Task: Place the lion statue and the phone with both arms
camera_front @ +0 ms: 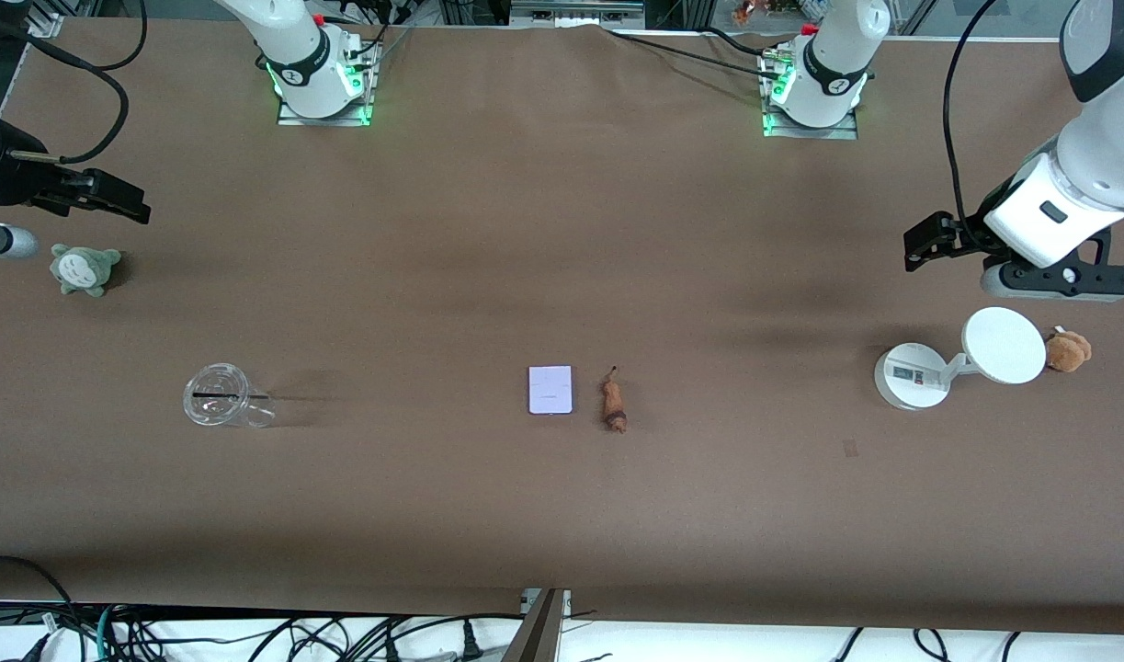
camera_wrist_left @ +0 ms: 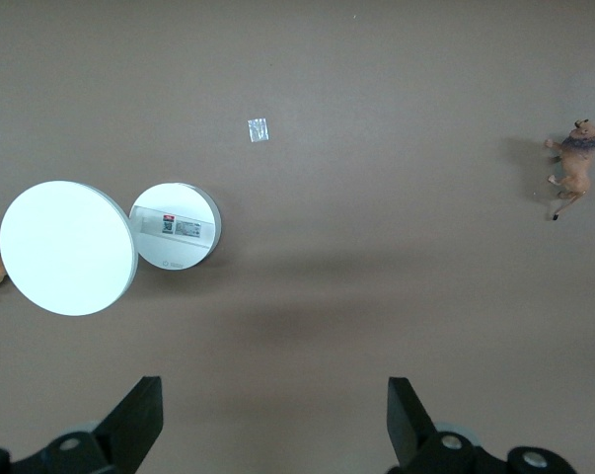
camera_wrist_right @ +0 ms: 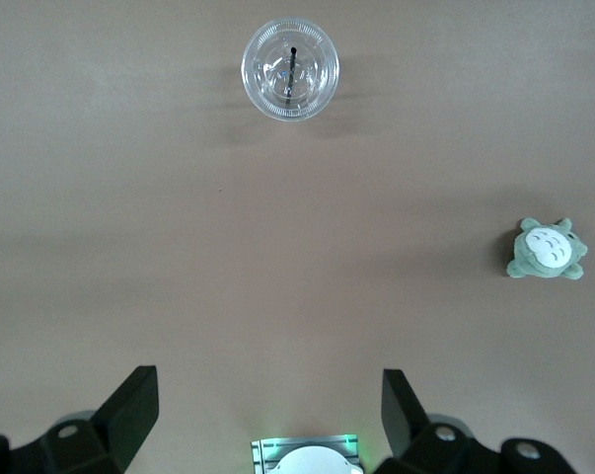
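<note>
A: Status. The phone lies flat mid-worktop, with the lion statue just beside it toward the left arm's end, apart from it, dark head end nearer the front camera and tail pointing toward the bases. Neither is held.

B: Grippers?

A: Left gripper hangs over the worktop at the left arm's end, above the white stand with disc; jaws spread wide, nothing between them. Right gripper hangs over the right arm's end near the green plush; jaws likewise wide apart and empty.

B: So the step in hand is the reach and pick, I judge. Allocation?

A: Lion to the left arm, phone to the right: each is the closer piece, and the arms would not cross.

B: Notes for doing it well?

A: The lion is narrow, so turn the jaws to close across its body, not along it, and centre on the torso, clear of the thin tail. The phone is flat, so the jaws must come right down to the worktop and pinch the two long edges. The pieces sit close, so stagger the descents or approach from the outer sides to avoid a nudge.

B: Clutter?

A: Clear cup, brown plush; both well apart from the targets.
</note>
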You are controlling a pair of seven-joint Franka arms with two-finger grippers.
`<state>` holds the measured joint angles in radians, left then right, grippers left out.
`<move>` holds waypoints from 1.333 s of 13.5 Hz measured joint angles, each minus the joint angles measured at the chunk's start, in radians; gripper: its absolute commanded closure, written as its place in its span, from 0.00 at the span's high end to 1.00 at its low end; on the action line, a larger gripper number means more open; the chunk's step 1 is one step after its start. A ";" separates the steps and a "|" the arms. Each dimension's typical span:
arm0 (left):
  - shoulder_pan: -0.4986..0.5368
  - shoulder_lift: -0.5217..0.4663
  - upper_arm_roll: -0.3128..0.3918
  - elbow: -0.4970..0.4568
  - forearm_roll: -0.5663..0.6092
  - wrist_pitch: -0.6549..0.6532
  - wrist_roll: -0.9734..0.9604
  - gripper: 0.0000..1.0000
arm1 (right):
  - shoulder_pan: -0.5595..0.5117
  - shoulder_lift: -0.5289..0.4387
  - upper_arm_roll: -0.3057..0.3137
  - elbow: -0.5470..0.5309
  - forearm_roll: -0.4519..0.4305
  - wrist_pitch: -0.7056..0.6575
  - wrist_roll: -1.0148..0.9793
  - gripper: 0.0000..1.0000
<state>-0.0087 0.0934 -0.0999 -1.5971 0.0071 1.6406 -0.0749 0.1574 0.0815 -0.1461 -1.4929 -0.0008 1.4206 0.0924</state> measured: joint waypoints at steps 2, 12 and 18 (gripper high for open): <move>-0.002 0.008 -0.003 0.006 0.000 0.000 0.000 1.00 | 0.000 0.000 0.000 0.000 0.000 0.000 0.000 1.00; -0.001 0.088 -0.004 0.058 0.000 -0.016 0.000 1.00 | 0.000 0.000 0.000 0.000 0.000 0.000 0.000 1.00; 0.000 0.088 -0.004 0.058 0.000 -0.017 0.000 1.00 | 0.000 0.000 0.000 0.000 0.000 0.001 0.000 1.00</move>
<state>-0.0087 0.1809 -0.1034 -1.5386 0.0066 1.6234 -0.0748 0.1574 0.0817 -0.1461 -1.4925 -0.0008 1.4211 0.0924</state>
